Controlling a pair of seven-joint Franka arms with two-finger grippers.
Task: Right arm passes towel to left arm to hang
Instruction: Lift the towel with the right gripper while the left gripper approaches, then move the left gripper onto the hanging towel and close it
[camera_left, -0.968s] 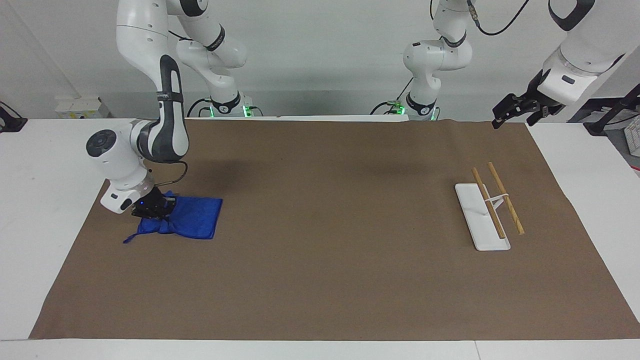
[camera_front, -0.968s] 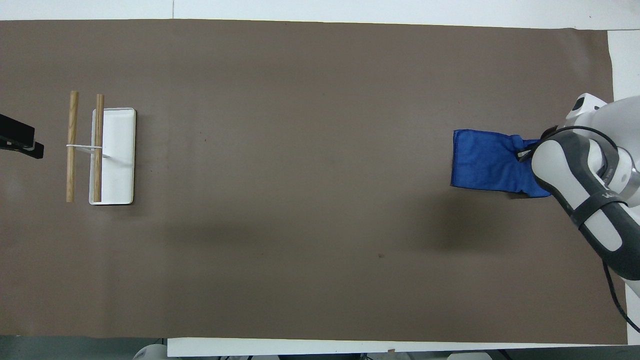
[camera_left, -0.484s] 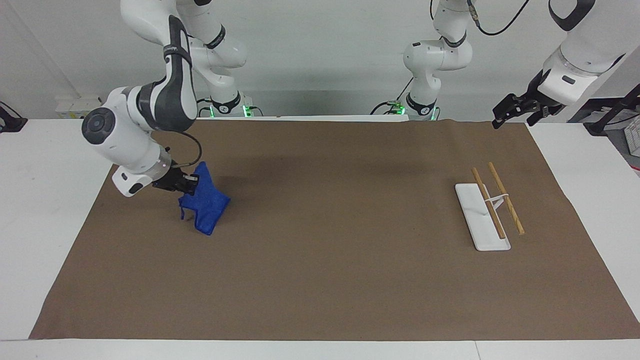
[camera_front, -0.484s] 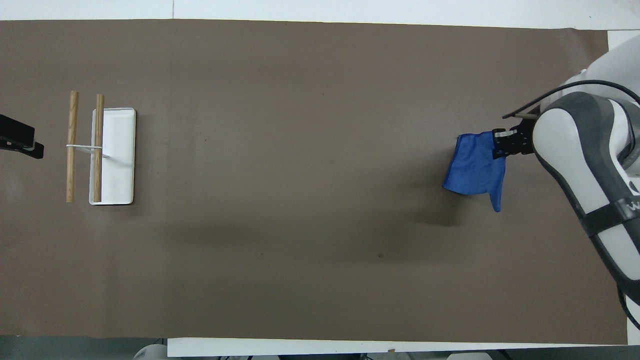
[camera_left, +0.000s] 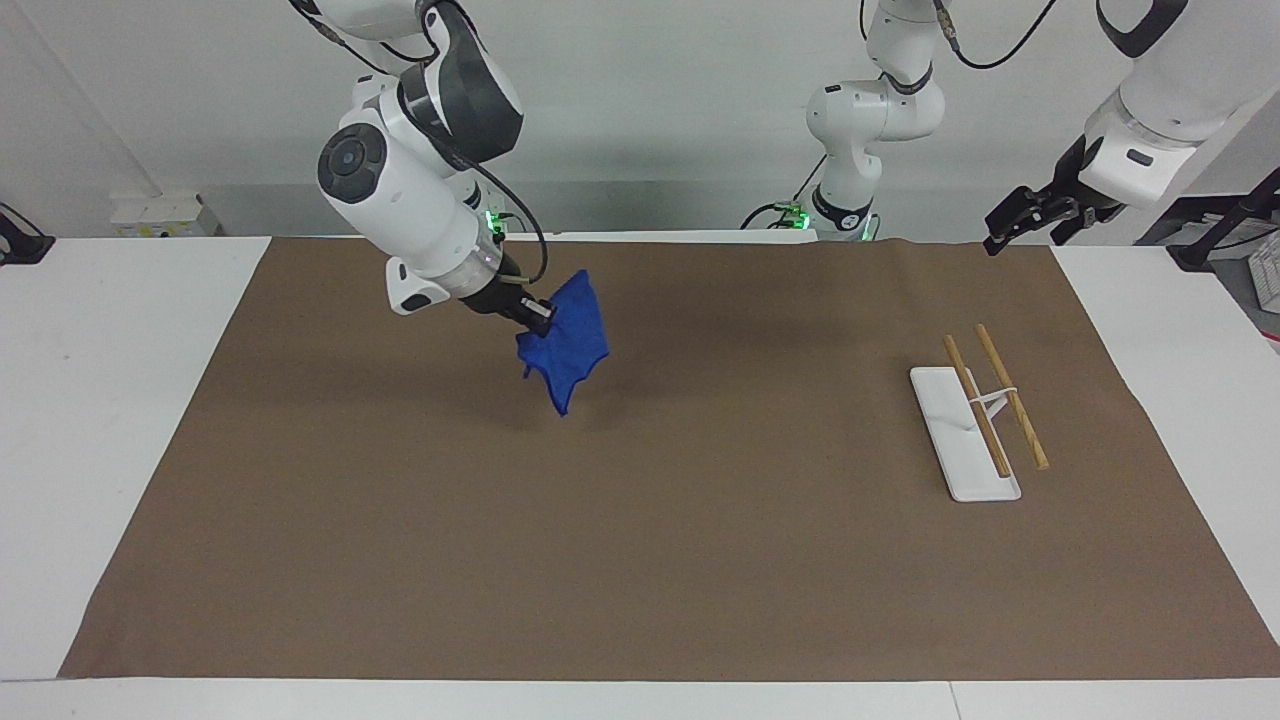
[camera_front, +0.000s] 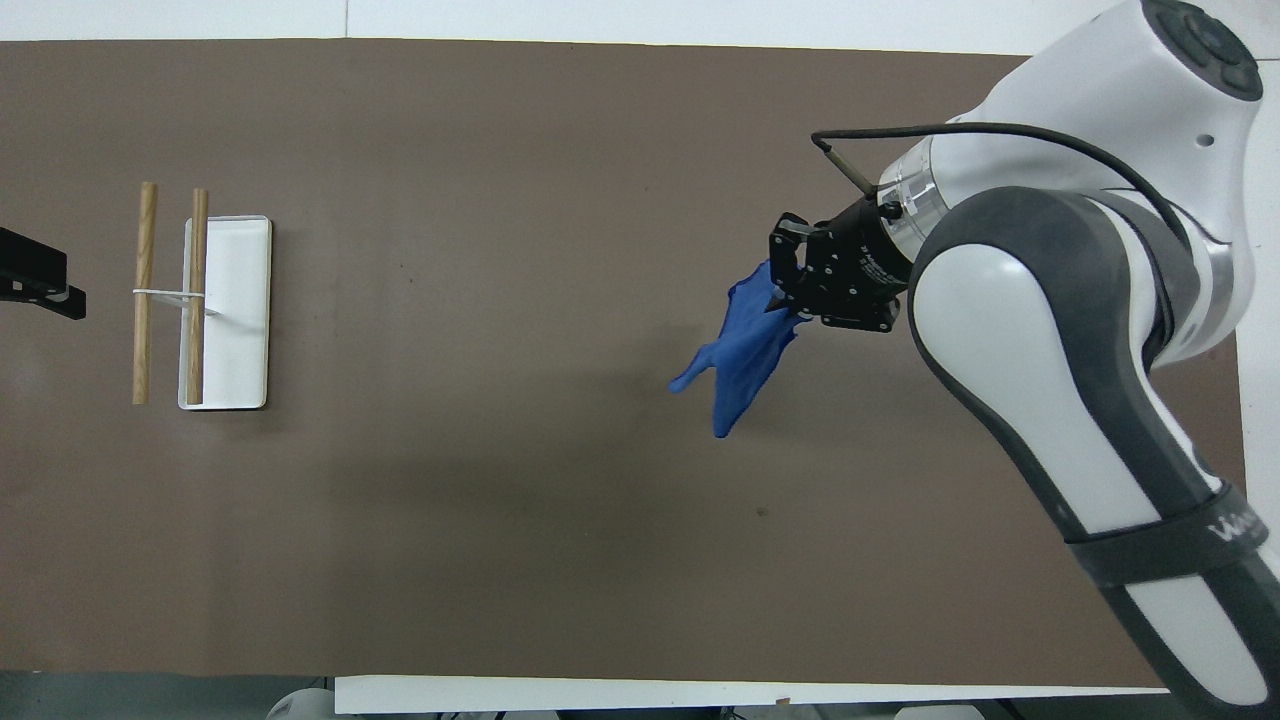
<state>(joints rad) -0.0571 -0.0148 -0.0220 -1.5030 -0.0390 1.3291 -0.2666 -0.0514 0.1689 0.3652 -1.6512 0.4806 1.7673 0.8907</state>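
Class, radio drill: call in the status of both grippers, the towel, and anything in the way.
Right gripper shut on towel, airborne over the mat. Left gripper waiting above mat's corner. Rack bare. Nothing between them.

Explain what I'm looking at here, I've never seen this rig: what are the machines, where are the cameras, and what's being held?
Two white robot arms work at one table covered with a brown mat. One camera faces them from across the table; the other looks down from above their end. The right gripper is shut on the blue towel, which hangs in the air over the mat. The left gripper waits over the mat's edge at its own end of the table. Near it stands a white rack with two wooden rods, presumably where the towel goes.
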